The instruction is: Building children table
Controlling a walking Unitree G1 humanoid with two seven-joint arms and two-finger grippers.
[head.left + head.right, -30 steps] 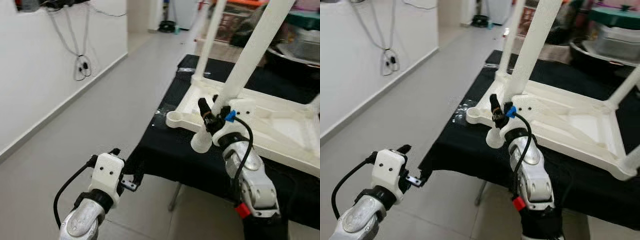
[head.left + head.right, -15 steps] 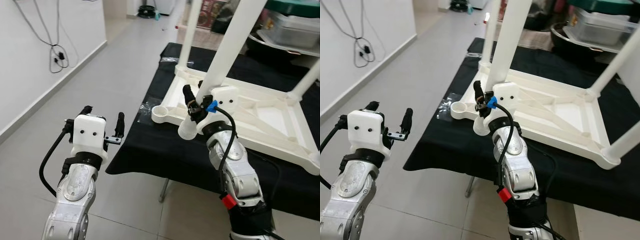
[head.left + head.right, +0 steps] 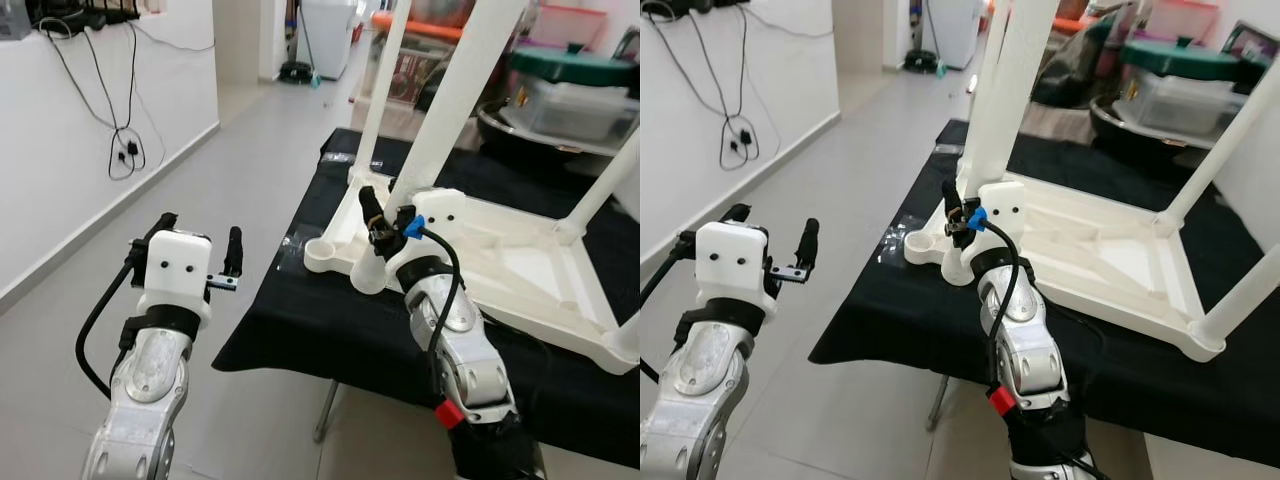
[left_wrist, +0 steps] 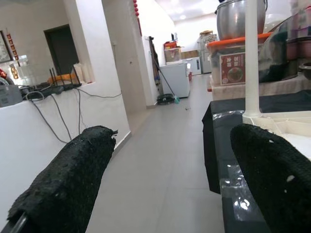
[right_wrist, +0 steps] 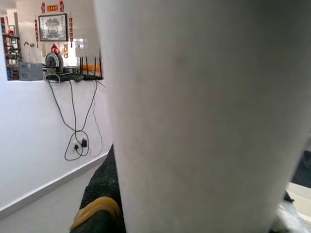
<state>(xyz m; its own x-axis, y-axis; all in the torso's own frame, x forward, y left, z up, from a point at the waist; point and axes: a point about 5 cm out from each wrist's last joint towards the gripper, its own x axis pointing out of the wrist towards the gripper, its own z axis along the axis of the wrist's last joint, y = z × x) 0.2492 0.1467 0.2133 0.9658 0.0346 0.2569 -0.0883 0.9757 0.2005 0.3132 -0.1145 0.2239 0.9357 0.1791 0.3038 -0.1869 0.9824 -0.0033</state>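
A white children's table frame (image 3: pixel 520 270) lies upside down on a black cloth (image 3: pixel 300 310). Three legs stand fitted in it, one at the far left corner (image 3: pixel 380 90) and two at the right (image 3: pixel 610 180). My right gripper (image 3: pixel 385 207) is shut on a loose white leg (image 3: pixel 450 110), which tilts with its lower end in the air just beside the empty round socket (image 3: pixel 322 255) at the near left corner. The right wrist view has this leg (image 5: pixel 204 116) pressed against a black finger (image 5: pixel 99 199). My left gripper (image 3: pixel 201 226) is open and empty, raised over the floor left of the cloth.
The cloth's near left corner hangs over the grey tiled floor (image 3: pixel 230 170), a wide corridor running ahead. A white wall with hanging cables (image 3: pixel 125 150) borders it on the left. Storage bins and a pot (image 3: pixel 570 90) stand behind the table frame.
The view has shifted. My left arm has risen and its gripper now points roughly level, fingers spread. The right gripper still grips the leg, its lower end a little closer to the socket.
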